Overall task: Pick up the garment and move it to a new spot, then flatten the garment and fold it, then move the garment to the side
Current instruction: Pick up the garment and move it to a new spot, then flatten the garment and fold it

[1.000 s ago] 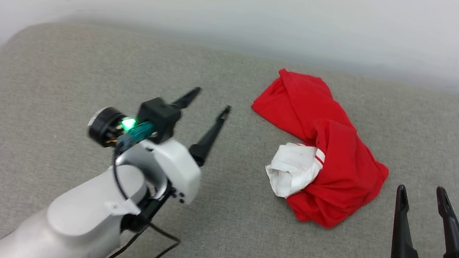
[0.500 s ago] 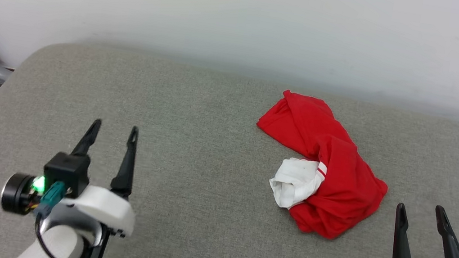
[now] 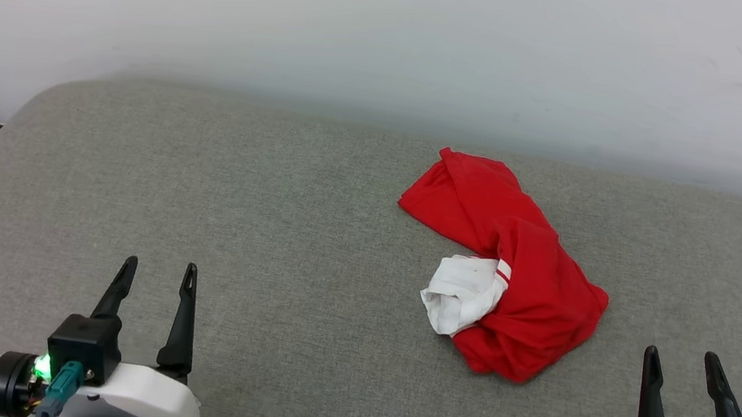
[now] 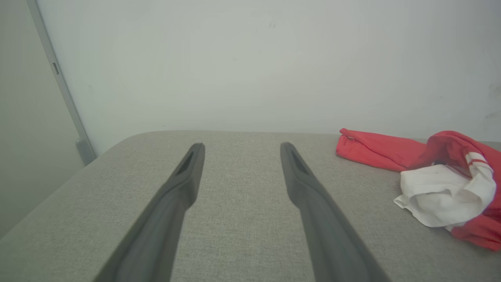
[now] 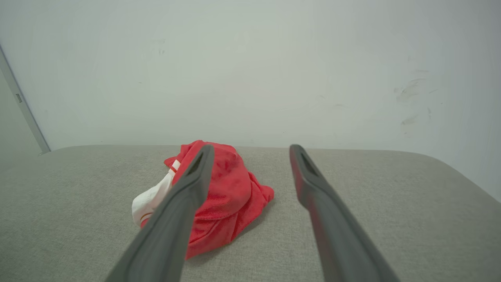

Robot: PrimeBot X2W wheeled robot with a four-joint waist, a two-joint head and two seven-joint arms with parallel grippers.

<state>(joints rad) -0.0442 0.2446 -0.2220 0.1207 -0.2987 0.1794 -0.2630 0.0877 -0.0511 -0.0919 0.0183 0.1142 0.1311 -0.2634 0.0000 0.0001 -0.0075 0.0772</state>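
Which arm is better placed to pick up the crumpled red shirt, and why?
Likely the right. The right pincer stands open close to the garment, which lies just ahead of it; the left pincer, also open, sits far off across the grey cushion.

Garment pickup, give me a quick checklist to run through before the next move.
1. left gripper open, holding nothing: ok.
2. right gripper open, holding nothing: ok.
3. garment apart from both grippers, resting on the grey cushion: ok.
4. garment lying flat: not ok. It is bunched, with a white sleeve poking out at the near side.
5. Room on the cushion to the garment's left for a new spot: ok.
6. Lettered side facing up: cannot tell.
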